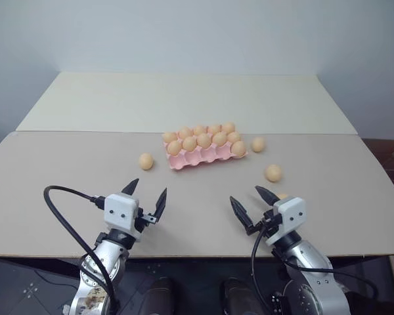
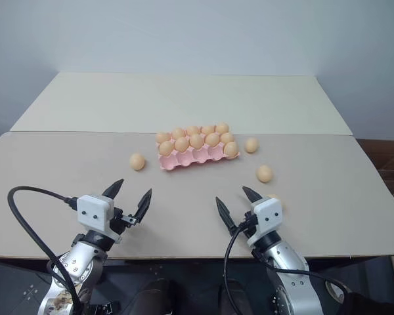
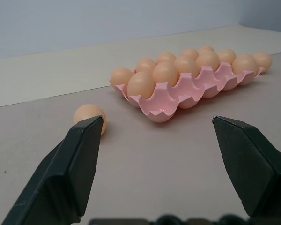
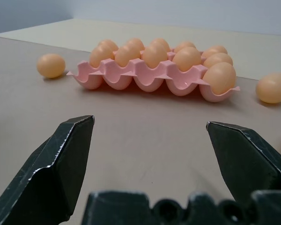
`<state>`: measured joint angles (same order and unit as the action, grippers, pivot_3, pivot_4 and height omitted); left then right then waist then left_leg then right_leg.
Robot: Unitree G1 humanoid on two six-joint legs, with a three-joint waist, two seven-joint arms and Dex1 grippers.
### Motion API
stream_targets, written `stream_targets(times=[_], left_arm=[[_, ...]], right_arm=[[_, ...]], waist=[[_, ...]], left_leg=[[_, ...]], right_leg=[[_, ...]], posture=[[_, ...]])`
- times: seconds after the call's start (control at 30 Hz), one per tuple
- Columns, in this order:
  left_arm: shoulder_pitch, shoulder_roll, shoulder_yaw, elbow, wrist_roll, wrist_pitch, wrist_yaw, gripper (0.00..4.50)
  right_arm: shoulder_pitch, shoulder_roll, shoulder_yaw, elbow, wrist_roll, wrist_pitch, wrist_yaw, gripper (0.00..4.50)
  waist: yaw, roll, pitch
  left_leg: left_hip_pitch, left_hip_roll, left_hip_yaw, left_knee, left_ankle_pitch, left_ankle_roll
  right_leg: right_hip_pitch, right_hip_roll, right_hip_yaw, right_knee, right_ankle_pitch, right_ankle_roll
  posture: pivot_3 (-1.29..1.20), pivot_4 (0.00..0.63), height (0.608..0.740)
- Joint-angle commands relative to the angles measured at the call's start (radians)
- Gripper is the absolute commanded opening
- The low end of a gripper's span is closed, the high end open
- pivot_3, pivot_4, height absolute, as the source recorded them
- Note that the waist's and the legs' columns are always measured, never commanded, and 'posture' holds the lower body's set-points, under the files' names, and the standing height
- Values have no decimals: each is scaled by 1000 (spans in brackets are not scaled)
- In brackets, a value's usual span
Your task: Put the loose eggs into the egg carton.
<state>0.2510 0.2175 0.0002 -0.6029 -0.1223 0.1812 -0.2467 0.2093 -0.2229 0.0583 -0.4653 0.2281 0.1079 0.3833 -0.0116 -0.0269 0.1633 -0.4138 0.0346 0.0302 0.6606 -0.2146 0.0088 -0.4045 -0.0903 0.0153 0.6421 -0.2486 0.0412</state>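
Note:
The pink egg carton [image 1: 190, 159] lies mid-table with several tan eggs seated in its cups. One loose egg [image 1: 146, 161] rests to its left, a second [image 1: 258, 144] just off its right end, and a third [image 1: 273, 172] nearer me on the right. Another egg [image 2: 276, 198] peeks out behind my right gripper's housing. My left gripper [image 1: 148, 191] hovers open and empty near the front edge, aimed between the left egg [image 3: 90, 116] and the carton [image 3: 178, 91]. My right gripper [image 1: 247, 195], also open and empty, faces the carton [image 4: 145, 77].
The beige table [image 1: 65, 190] meets a paler second tabletop [image 1: 184, 98] behind the carton, with a grey wall beyond. A black cable [image 1: 59, 216] loops off my left wrist. The front edge runs just under both grippers.

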Motion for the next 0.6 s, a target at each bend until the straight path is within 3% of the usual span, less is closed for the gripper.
stream_targets(times=[0.03,0.6], left_arm=[[5,7,7,-50,-15,-2,-7,4046],[-26,39,-22,-68,-4,10,-28,4046]], right_arm=[[1,-3,-7,-25,3,-36,5,4469],[15,-40,-15,-68,8,-21,22,4469]], waist=[[0,0,0],[1,0,0]], left_leg=[[0,0,0,0,0,0],[0,0,0,0,0,0]], right_leg=[[0,0,0,0,0,0],[0,0,0,0,0,0]], posture=[[0,150,740],[0,150,740]])
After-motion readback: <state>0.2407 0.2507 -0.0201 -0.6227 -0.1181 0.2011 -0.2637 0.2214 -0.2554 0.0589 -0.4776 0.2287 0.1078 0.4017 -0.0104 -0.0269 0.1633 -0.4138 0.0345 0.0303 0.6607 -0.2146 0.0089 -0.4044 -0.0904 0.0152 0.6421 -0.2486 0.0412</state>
